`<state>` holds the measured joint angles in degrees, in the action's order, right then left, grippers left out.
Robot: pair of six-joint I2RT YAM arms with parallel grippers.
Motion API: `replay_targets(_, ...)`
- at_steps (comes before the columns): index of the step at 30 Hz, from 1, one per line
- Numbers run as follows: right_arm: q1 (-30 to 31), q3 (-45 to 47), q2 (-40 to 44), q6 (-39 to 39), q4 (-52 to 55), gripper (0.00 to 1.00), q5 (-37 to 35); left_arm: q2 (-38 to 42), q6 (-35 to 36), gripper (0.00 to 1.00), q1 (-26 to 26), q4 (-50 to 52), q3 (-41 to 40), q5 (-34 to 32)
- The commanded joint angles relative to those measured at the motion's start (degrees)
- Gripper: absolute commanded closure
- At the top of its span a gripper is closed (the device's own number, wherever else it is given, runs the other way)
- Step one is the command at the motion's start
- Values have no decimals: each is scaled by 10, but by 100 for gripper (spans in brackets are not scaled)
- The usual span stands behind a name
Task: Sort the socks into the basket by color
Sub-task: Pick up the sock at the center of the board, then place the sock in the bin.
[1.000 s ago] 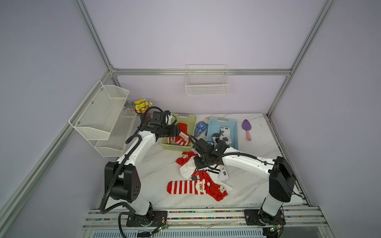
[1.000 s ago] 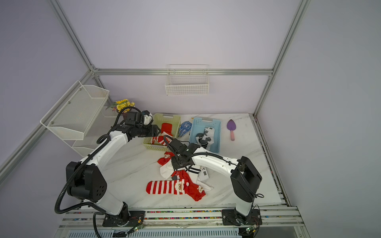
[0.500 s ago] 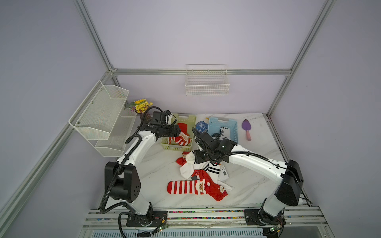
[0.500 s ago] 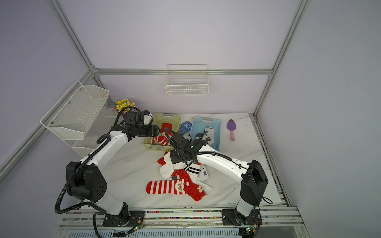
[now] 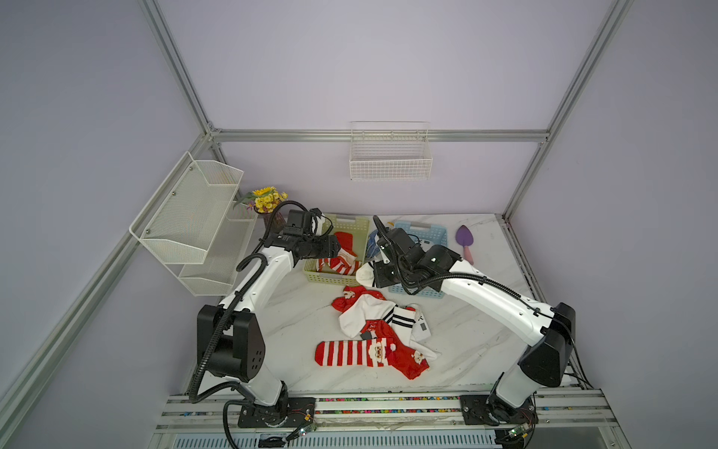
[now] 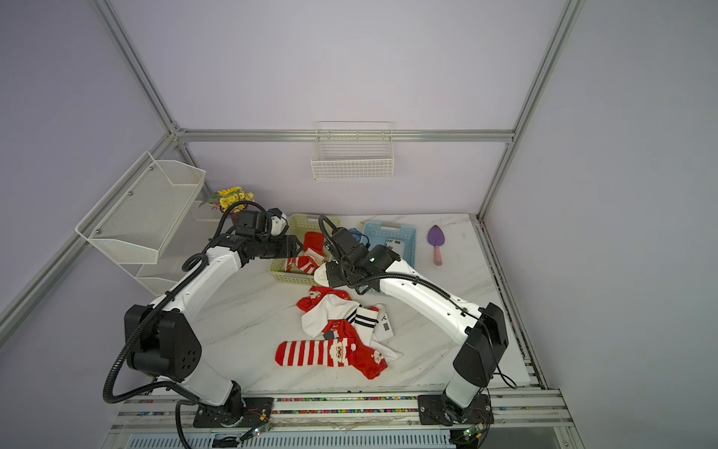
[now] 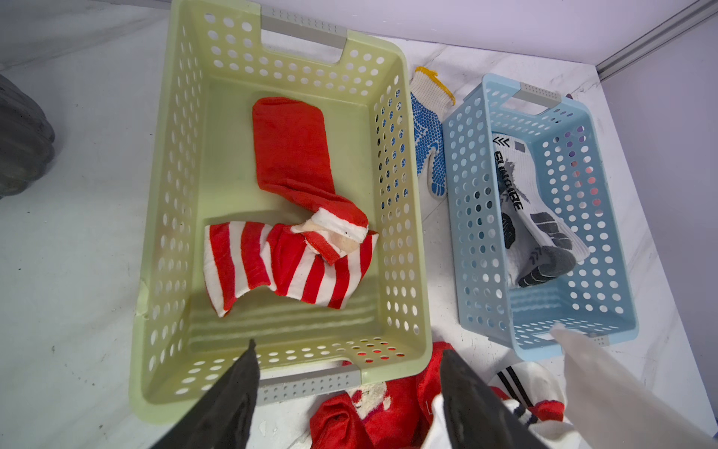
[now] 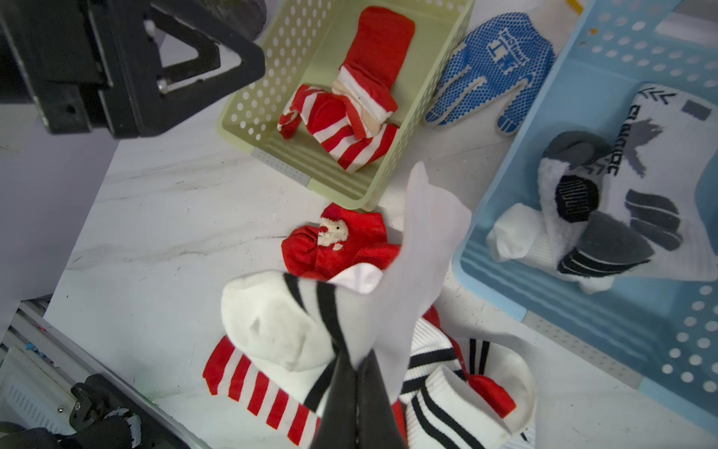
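Note:
My right gripper (image 8: 355,357) is shut on a white sock with black stripes (image 8: 272,315), which hangs above the pile in front of the two baskets; in a top view the sock (image 5: 364,273) droops from the gripper (image 5: 379,274). My left gripper (image 7: 348,347) stands open over the near end of the green basket (image 7: 303,27), apart from the red striped sock (image 7: 287,264) lying inside. The blue basket (image 5: 427,233) holds a white and grey sock (image 8: 606,194). On the table lie a red striped Santa sock (image 5: 349,353), white socks (image 5: 361,317) and a crumpled red sock (image 8: 334,241).
A blue dotted glove (image 8: 493,74) lies between the baskets. A purple trowel (image 5: 464,239) rests at the back right. Yellow flowers (image 5: 266,198) and a white mesh shelf (image 5: 194,217) stand at the left, and a wire basket (image 5: 390,159) hangs on the back wall.
My right arm has risen from the sock pile and swung back toward the baskets with the white striped sock in its grip. The left arm has stayed where it was.

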<state>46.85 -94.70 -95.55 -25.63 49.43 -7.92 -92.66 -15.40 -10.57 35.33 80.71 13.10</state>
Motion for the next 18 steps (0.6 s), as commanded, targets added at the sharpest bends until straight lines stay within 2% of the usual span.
replay_targets(1,-24,-22,3,27,19,97,-18,13,3,27,3,-12,-18,6)
replay_targets(18,-152,-59,-40,93,14,97,-48,14,5,27,3,-11,-20,2)
